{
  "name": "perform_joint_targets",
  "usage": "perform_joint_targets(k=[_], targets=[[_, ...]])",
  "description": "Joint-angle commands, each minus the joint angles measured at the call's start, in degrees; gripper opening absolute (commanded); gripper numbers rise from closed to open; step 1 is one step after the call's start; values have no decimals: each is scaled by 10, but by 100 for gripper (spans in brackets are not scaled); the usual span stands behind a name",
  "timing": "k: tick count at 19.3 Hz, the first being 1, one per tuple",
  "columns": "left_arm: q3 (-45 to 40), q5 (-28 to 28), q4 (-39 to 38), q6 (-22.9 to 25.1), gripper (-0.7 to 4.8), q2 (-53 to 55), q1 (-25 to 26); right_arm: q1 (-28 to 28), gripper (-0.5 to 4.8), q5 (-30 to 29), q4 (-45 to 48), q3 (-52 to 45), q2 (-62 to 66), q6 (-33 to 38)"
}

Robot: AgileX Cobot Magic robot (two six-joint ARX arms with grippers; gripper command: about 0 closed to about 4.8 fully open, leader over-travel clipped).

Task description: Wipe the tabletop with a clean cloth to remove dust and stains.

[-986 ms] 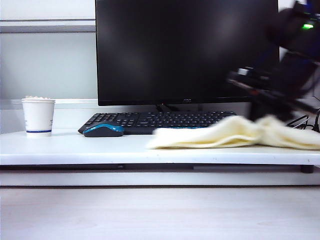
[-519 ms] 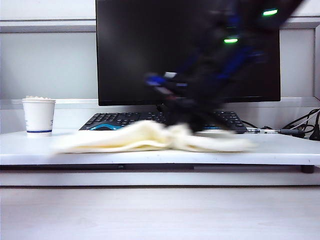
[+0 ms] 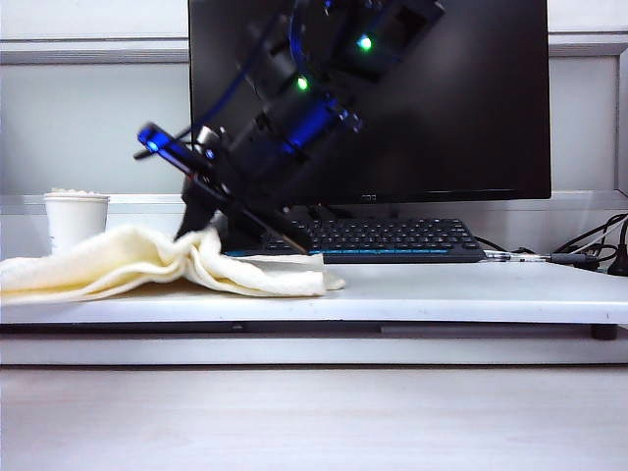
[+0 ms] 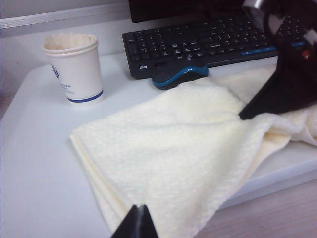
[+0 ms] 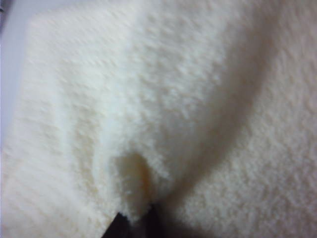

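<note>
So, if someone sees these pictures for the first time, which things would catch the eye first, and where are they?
First, the right gripper, reaching across to the left part of the tabletop, shut on the rumpled cream cloth lying there. Behind them stands the large black monitor with the keyboard in front of it. The paper cup stands at the far left, and the left gripper hangs shut above the cloth's near edge.

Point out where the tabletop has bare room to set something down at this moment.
Free: the tabletop strip in front of the keyboard, right of the cloth, up to the cables. Crowded: the left end, where the right hand pinches the cloth beside the paper cup and mouse. The left hand hangs shut near the front edge.
</note>
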Motion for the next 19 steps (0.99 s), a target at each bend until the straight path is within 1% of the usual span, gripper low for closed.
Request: perform_joint_targets(k=[1,3,4,5,7,9,12,19], targets=[[0,2,7,-1,-6,0,1,-2,-5,0,-19,2,-3,-2],[0,2,7,-11,-6,0,1,-4,207,0,-43,1,-3,-10],[0,2,7,-11,-6,0,1,-4,270,0,-46,1,-3,-14],[0,2,7,-11,-6,0,1,-5,352,2,-51,1,-3,-14],[0,2,7,-11,-6,0,1,-5,479,17,-62,1,-8,-15],[0,2,7,-11,-6,0,1,-6,479,29,-71,1,-16,-19],[0,2,7,-11,-6,0,1,-6,479,61,-80,1,-39,-48],[0,2,7,-11,-6,0,1,-16,479,113,-75,1,-131,-82]])
